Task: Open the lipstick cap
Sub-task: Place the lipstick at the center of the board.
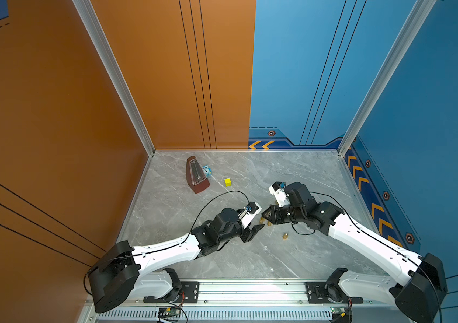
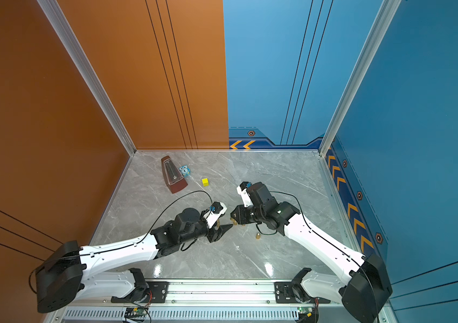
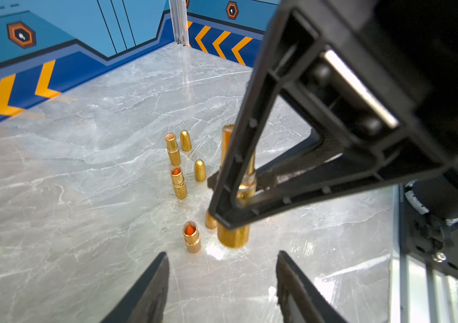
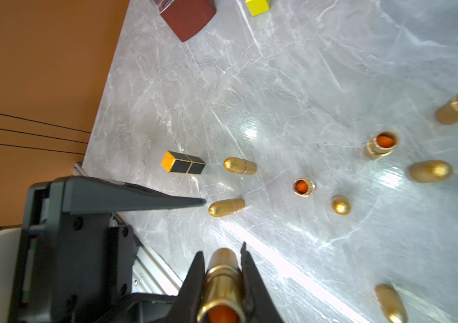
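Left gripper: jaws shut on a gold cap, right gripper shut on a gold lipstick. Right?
Not quite. On the left gripper the jaws stand open and hold nothing, as the left wrist view shows. The right gripper is shut on a gold lipstick.

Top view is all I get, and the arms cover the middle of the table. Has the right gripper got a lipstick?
Observer: Yes. In the right wrist view the right gripper is shut on a gold lipstick. It is uncapped, and its orange tip is showing.
Operator: And the left gripper?
Observer: In the left wrist view the left gripper is open, with nothing between its fingers.
Operator: Anything left to open?
Observer: Probably three. A black square lipstick and two gold ones stand upright near the left gripper in the right wrist view, and they look closed.
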You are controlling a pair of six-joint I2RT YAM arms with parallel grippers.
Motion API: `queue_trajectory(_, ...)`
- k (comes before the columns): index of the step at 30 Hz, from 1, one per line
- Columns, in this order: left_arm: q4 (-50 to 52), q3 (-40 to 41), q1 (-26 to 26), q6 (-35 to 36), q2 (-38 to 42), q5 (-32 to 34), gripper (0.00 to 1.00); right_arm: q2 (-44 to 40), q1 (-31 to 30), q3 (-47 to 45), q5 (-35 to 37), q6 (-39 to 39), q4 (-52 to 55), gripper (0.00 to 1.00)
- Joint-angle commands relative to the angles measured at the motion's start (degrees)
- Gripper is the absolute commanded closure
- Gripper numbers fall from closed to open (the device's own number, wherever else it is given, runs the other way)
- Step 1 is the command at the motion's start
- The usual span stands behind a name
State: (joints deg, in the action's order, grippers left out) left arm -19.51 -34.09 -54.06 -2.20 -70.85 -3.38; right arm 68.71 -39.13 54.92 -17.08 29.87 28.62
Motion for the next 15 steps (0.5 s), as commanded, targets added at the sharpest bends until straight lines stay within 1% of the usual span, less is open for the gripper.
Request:
queue_trajectory(1, 0.7, 2.2, 0.2, -0.1, 2.0, 0.9, 0.27, -1.0, -0.7, 0.9, 9.5, -2.7, 5.7, 0.85)
queue_trajectory(3, 1.1, 3.2, 0.3, -0.5, 2.8, 1.3, 0.18, -1.1, -2.8, 0.0, 12.9, -2.8, 6.2, 0.85)
queue_trajectory(6, 4.4, 3.2, 0.4, -0.9, 3.6, 2.5, 0.07, -0.8, -4.8, -1.8, 18.0, -2.8, 6.4, 0.84)
queue_trajectory(9, 6.8, 3.3, 0.4, -1.1, 4.3, 2.9, 0.01, 0.2, -7.1, -3.9, 22.3, -2.1, 5.8, 0.84)
queue_trajectory(12, 6.8, 4.2, 0.4, -1.4, 4.6, 3.4, 0.01, 1.4, -9.4, -6.1, 25.5, -1.0, 4.0, 0.84)
queue_trajectory(15, 6.9, 3.4, 0.4, -1.4, 3.4, 3.8, 0.01, 2.6, -11.1, -8.2, 27.4, 0.1, 1.5, 0.84)
